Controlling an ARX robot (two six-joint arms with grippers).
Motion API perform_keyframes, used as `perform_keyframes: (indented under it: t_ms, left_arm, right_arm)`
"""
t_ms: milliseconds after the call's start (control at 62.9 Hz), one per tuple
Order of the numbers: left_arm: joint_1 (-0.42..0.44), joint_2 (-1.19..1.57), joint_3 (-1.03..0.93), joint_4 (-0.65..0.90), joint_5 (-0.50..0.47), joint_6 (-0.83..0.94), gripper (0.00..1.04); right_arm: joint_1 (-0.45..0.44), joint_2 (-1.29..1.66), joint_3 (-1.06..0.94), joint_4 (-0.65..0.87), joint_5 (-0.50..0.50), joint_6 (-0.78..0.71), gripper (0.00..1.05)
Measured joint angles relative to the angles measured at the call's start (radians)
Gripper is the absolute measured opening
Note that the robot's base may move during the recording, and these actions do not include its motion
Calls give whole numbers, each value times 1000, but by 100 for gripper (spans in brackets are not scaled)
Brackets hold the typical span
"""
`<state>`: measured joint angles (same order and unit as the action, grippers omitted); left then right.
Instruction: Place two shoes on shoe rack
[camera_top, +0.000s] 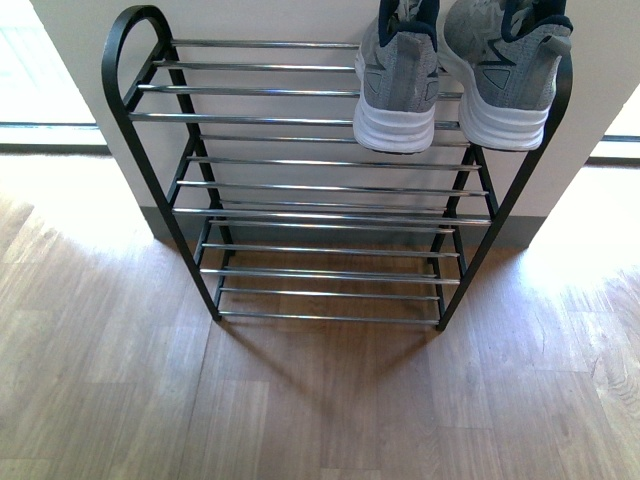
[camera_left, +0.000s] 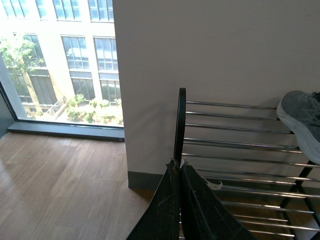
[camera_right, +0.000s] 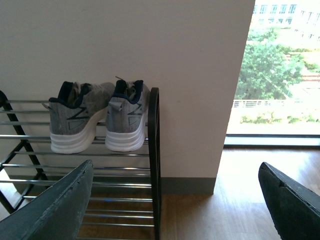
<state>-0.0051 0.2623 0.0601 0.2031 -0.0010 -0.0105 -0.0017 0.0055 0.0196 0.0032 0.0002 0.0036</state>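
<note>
Grey sneakers (camera_top: 398, 85) sit atop the shoe rack (camera_top: 260, 118), so keep the closed, empty left end effector (camera_left: 178, 169) and wide-open, empty right end effector (camera_right: 175, 169) clear.

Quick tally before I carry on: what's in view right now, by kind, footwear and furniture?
Grey sneakers: 2, side by side on the top tier
Shoe rack: 1
Total: 3
</note>
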Motion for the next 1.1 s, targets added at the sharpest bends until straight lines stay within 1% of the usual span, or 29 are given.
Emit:
perform_keyframes:
  t_ms: [302, 318, 350, 413, 874, 953, 1001, 1096]
  left_arm:
    - [2, -95, -45, -37, 1, 2, 1]
    - [2, -108, -45, -51, 1, 2, 1]
    - [2, -164, -45, -134, 1, 2, 1]
    - [2, -229, -45, -193, 1, 2, 1]
    - [2, -246, -45, -203, 1, 2, 1]
    - [2, -246, -45, -203, 1, 2, 13]
    - [2, -246, -45, -203, 1, 2, 24]
    - [2, -246, -45, -203, 1, 2, 40]
  right_arm:
    - [0, 0, 0, 0, 0, 0, 96]
    - [0, 0, 0, 0, 0, 0, 96]
    - [0, 0, 0, 0, 0, 0, 96]
    - [0, 0, 0, 0, 0, 0, 96]
    - [0, -1, 0, 0, 0, 0, 96]
    - [0, -1, 0, 0, 0, 0, 96]
    - [0, -1, 0, 0, 0, 0, 96]
    - [0, -1, 0, 0, 0, 0, 96]
